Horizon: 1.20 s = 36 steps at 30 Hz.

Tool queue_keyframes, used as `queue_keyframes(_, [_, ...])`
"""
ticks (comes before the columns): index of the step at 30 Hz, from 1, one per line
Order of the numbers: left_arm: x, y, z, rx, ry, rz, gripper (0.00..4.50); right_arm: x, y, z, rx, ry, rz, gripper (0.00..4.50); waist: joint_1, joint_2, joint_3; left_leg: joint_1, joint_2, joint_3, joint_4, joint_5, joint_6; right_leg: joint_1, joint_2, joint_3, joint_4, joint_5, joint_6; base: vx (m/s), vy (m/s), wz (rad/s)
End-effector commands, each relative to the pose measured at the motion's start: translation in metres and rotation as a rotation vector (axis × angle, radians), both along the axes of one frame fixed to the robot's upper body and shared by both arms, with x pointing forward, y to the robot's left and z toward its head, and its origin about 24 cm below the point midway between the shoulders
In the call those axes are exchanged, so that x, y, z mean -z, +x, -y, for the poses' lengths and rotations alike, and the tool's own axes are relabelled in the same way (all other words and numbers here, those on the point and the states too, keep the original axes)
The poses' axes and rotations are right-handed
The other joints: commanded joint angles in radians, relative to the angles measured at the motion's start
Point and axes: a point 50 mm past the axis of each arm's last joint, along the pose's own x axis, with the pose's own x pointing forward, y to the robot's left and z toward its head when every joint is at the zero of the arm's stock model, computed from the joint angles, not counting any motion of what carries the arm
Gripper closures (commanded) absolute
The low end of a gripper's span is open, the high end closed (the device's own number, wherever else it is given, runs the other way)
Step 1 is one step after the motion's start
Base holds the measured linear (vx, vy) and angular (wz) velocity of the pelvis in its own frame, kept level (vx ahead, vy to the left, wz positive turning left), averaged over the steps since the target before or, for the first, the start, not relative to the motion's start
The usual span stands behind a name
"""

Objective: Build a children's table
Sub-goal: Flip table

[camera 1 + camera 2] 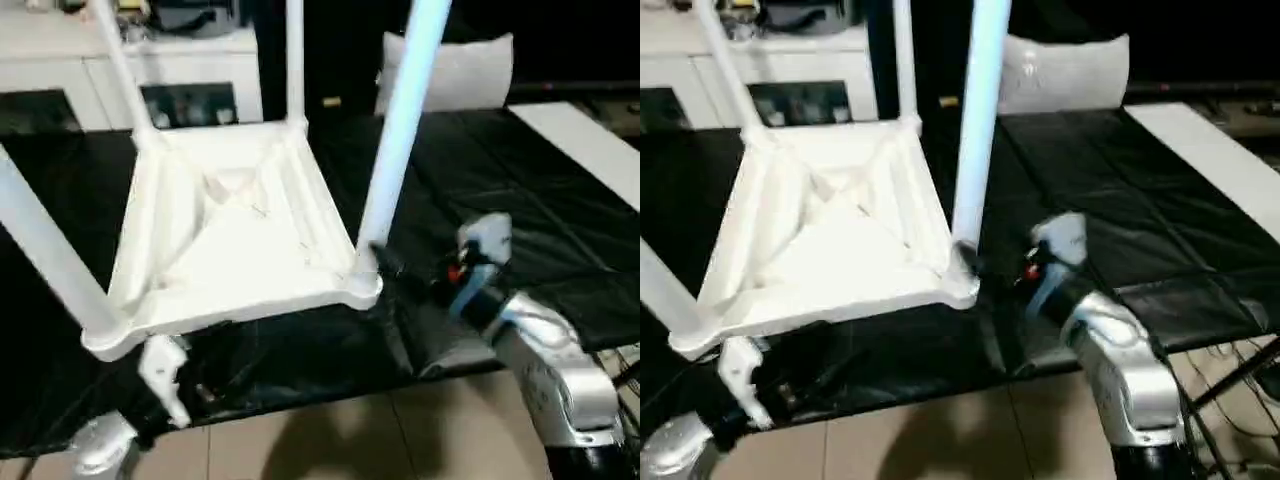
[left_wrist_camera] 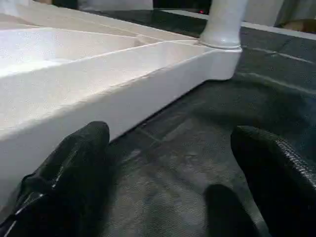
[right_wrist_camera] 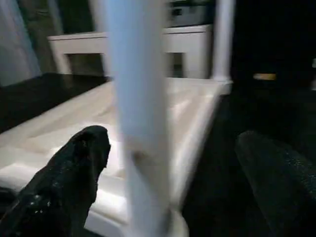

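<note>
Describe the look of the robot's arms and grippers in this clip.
Both forearms are rounded silver shells; the right forearm ends in a blue-and-white wrist block with a small red mark and dark cables. The left forearm carries a white bracket at the wrist. The left gripper and right gripper each have two thick black fingers with a finely textured surface.

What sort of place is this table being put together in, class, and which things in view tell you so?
Probably an indoor room set up as a workspace: a black-covered work surface bears the upturned tabletop, white cabinets stand behind, and there is tiled floor in front.
</note>
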Motion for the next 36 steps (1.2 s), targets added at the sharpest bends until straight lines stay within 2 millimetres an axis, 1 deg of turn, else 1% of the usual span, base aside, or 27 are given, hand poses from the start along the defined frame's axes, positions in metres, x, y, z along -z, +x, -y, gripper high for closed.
queue_keyframes(1, [0.025,-0.019,-0.018,-0.084,0.004,-0.137,0.13,-0.003,0.004,0.006,0.042,-0.008,0.018,0.00,0.006,-0.014,-0.028,-0.005,0.046,-0.022,-0.086,-0.361,-0.011,0.010,-0.082,0.053,-0.109,-0.565,-0.052,0.000,0.000,0.00])
queue_keyframes(2, [0.027,-0.020,-0.026,-0.102,0.008,-0.136,0.13,-0.002,0.002,0.004,0.015,-0.001,0.020,0.00,0.005,-0.018,-0.027,-0.005,0.047,-0.020,-0.085,-0.360,-0.009,0.009,-0.082,0.053,-0.111,-0.568,-0.049,0.000,0.000,0.00])
queue_keyframes(3, [0.026,-0.020,-0.029,-0.111,0.011,-0.126,0.13,-0.002,0.000,0.002,-0.007,0.003,0.014,0.00,0.008,-0.022,-0.031,-0.003,0.046,-0.020,-0.084,-0.343,0.000,0.010,-0.082,0.055,-0.110,-0.564,-0.044,0.000,0.000,0.00])
queue_keyframes(5, [0.024,-0.017,-0.032,-0.130,0.001,-0.103,0.13,-0.001,-0.004,-0.002,-0.045,0.011,0.012,0.00,0.010,-0.026,-0.032,-0.005,0.047,-0.018,-0.085,-0.324,0.012,0.010,-0.083,0.055,-0.110,-0.560,-0.040,0.000,0.000,0.00])
queue_keyframes(7, [0.016,-0.002,-0.028,-0.138,-0.031,-0.036,0.13,0.000,-0.013,-0.009,-0.140,0.018,0.008,0.00,0.016,-0.026,-0.033,-0.001,0.049,-0.014,-0.083,-0.311,0.024,0.008,-0.082,0.057,-0.109,-0.536,-0.047,0.000,0.000,0.00])
queue_keyframes(9, [0.013,0.004,-0.023,-0.122,-0.050,-0.018,0.13,0.000,-0.015,-0.010,-0.154,0.027,0.006,0.00,0.020,-0.025,-0.034,-0.004,0.053,-0.014,-0.088,-0.297,0.025,0.010,-0.080,0.056,-0.105,-0.497,-0.065,0.000,0.000,0.00])
queue_keyframes(11, [0.007,0.022,-0.007,-0.061,-0.120,0.015,0.13,0.001,-0.020,-0.010,-0.178,0.032,-0.002,0.00,0.031,-0.015,-0.033,0.002,0.054,-0.010,-0.087,-0.300,0.020,0.004,-0.079,0.058,-0.103,-0.477,-0.081,0.000,0.000,0.00])
queue_keyframes(12, [0.006,0.025,-0.004,-0.049,-0.125,0.018,0.13,0.001,-0.021,-0.010,-0.182,0.031,-0.003,0.00,0.037,-0.017,-0.032,0.006,0.054,-0.007,-0.086,-0.308,0.020,0.001,-0.078,0.058,-0.107,-0.489,-0.079,0.000,0.000,0.00])
queue_keyframes(13, [0.005,0.028,0.000,-0.031,-0.133,0.023,0.13,0.002,-0.023,-0.010,-0.190,0.028,-0.006,0.00,0.047,-0.012,-0.037,0.019,0.057,-0.004,-0.083,-0.311,0.013,-0.005,-0.078,0.062,-0.105,-0.451,-0.091,0.000,0.000,0.00])
queue_keyframes(14, [0.005,0.036,0.006,-0.010,-0.138,0.013,0.13,0.002,-0.026,-0.009,-0.201,0.022,-0.009,0.00,0.051,-0.001,-0.038,0.008,0.060,-0.008,-0.088,-0.302,0.005,0.005,-0.078,0.060,-0.094,-0.396,-0.106,0.000,0.000,0.00])
queue_keyframes(15, [0.003,0.042,0.012,0.019,-0.128,0.017,0.13,0.002,-0.030,-0.008,-0.210,0.017,-0.010,0.00,0.054,-0.002,-0.037,0.008,0.060,-0.005,-0.089,-0.304,0.003,0.005,-0.074,0.060,-0.097,-0.380,-0.102,0.000,0.000,0.00])
queue_keyframes(16, [-0.001,0.049,0.005,0.030,-0.125,0.009,0.13,0.002,-0.031,-0.007,-0.211,0.014,-0.011,0.00,0.063,-0.001,-0.036,0.019,0.059,-0.003,-0.088,-0.334,-0.002,-0.003,-0.073,0.062,-0.097,-0.372,-0.102,0.000,0.000,0.00])
queue_keyframes(17, [-0.004,0.053,-0.001,0.036,-0.124,0.004,0.13,0.002,-0.032,-0.007,-0.211,0.011,-0.012,0.00,0.065,-0.003,-0.038,0.016,0.057,-0.005,-0.090,-0.342,-0.010,0.004,-0.075,0.062,-0.094,-0.371,-0.106,0.000,0.000,0.00])
queue_keyframes(18, [-0.008,0.058,-0.004,0.036,-0.096,0.003,0.13,0.002,-0.033,-0.006,-0.210,0.007,-0.010,0.00,0.065,0.002,-0.041,0.002,0.058,-0.013,-0.095,-0.321,-0.019,0.017,-0.080,0.060,-0.086,-0.345,-0.106,0.000,0.000,0.00])
queue_keyframes(19, [-0.011,0.063,-0.008,0.033,-0.060,0.002,0.13,0.002,-0.034,-0.005,-0.210,0.002,-0.009,0.00,0.064,0.000,-0.040,0.000,0.058,-0.012,-0.096,-0.321,-0.020,0.017,-0.077,0.059,-0.089,-0.344,-0.096,0.000,0.000,0.00])
queue_keyframes(20, [-0.017,0.068,-0.007,0.050,-0.016,0.012,0.13,0.001,-0.035,-0.005,-0.208,-0.005,-0.008,0.00,0.067,0.009,-0.040,0.006,0.057,-0.013,-0.094,-0.332,-0.024,0.013,-0.077,0.059,-0.089,-0.347,-0.092,0.000,0.000,0.00])
queue_keyframes(21, [-0.023,0.073,-0.005,0.064,0.011,0.025,0.13,0.001,-0.036,-0.005,-0.208,-0.009,-0.007,0.00,0.063,0.002,-0.041,0.008,0.059,-0.013,-0.094,-0.344,-0.029,0.015,-0.079,0.059,-0.087,-0.337,-0.098,0.000,0.000,0.00])
queue_keyframes(22, [-0.030,0.077,-0.002,0.082,0.035,0.039,0.13,0.001,-0.036,-0.005,-0.207,-0.013,-0.006,0.00,0.060,0.006,-0.042,0.001,0.063,-0.016,-0.096,-0.337,-0.033,0.021,-0.081,0.059,-0.082,-0.310,-0.110,0.000,0.000,0.00])
queue_keyframes(23, [-0.041,0.080,0.003,0.096,0.041,0.060,0.13,0.002,-0.038,-0.006,-0.212,-0.029,-0.007,0.00,0.059,0.012,-0.043,0.002,0.063,-0.015,-0.094,-0.334,-0.035,0.020,-0.081,0.059,-0.079,-0.296,-0.120,0.000,0.000,0.00])
queue_keyframes(24, [-0.049,0.082,0.008,0.112,0.039,0.075,0.13,0.002,-0.039,-0.008,-0.216,-0.038,-0.007,0.00,0.056,0.007,-0.044,0.001,0.065,-0.014,-0.092,-0.315,-0.030,0.021,-0.081,0.059,-0.076,-0.261,-0.142,0.000,0.000,0.00])
queue_keyframes(26, [-0.056,0.083,0.012,0.131,0.037,0.089,0.13,0.002,-0.040,-0.009,-0.221,-0.044,-0.009,0.00,0.055,0.009,-0.045,-0.003,0.061,-0.009,-0.087,-0.268,-0.015,0.024,-0.077,0.058,-0.070,-0.191,-0.175,0.000,0.000,0.00])
queue_keyframes(29, [-0.075,0.082,0.021,0.177,0.019,0.120,0.13,0.003,-0.043,-0.014,-0.239,-0.041,-0.012,0.00,0.053,0.009,-0.047,-0.005,0.060,-0.006,-0.082,-0.224,-0.006,0.028,-0.073,0.057,-0.060,-0.113,-0.191,0.000,0.000,0.00])
queue_keyframes(31, [-0.086,0.079,0.024,0.201,0.017,0.120,0.13,0.004,-0.045,-0.016,-0.247,-0.041,-0.016,0.00,0.051,0.006,-0.056,-0.011,0.055,-0.005,-0.069,-0.127,0.017,0.032,-0.068,0.053,-0.045,0.021,-0.208,0.000,0.000,0.00])
queue_keyframes(32, [-0.088,0.078,0.024,0.201,0.021,0.119,0.13,0.004,-0.045,-0.017,-0.247,-0.041,-0.016,0.00,0.047,0.007,-0.056,-0.016,0.049,-0.003,-0.064,-0.087,0.037,0.029,-0.061,0.051,-0.043,0.071,-0.213,0.000,0.000,0.00])
queue_keyframes(33, [-0.090,0.076,0.023,0.204,0.032,0.115,0.13,0.004,-0.046,-0.017,-0.247,-0.040,-0.016,0.00,0.047,0.007,-0.058,-0.017,0.048,-0.002,-0.060,-0.072,0.043,0.030,-0.062,0.050,-0.040,0.095,-0.216,0.000,0.000,0.00])
queue_keyframes(35, [-0.097,0.071,0.026,0.205,0.056,0.102,0.13,0.004,-0.046,-0.018,-0.251,-0.041,-0.015,0.00,0.042,0.008,-0.050,-0.021,0.046,-0.001,-0.062,-0.088,0.055,0.028,-0.059,0.049,-0.045,0.069,-0.216,0.000,0.000,0.00])
queue_keyframes(36, [-0.100,0.070,0.028,0.198,0.057,0.100,0.13,0.003,-0.046,-0.019,-0.253,-0.041,-0.015,0.00,0.038,0.007,-0.046,-0.018,0.051,-0.002,-0.067,-0.134,0.047,0.028,-0.063,0.049,-0.049,0.002,-0.214,0.000,0.000,0.00])
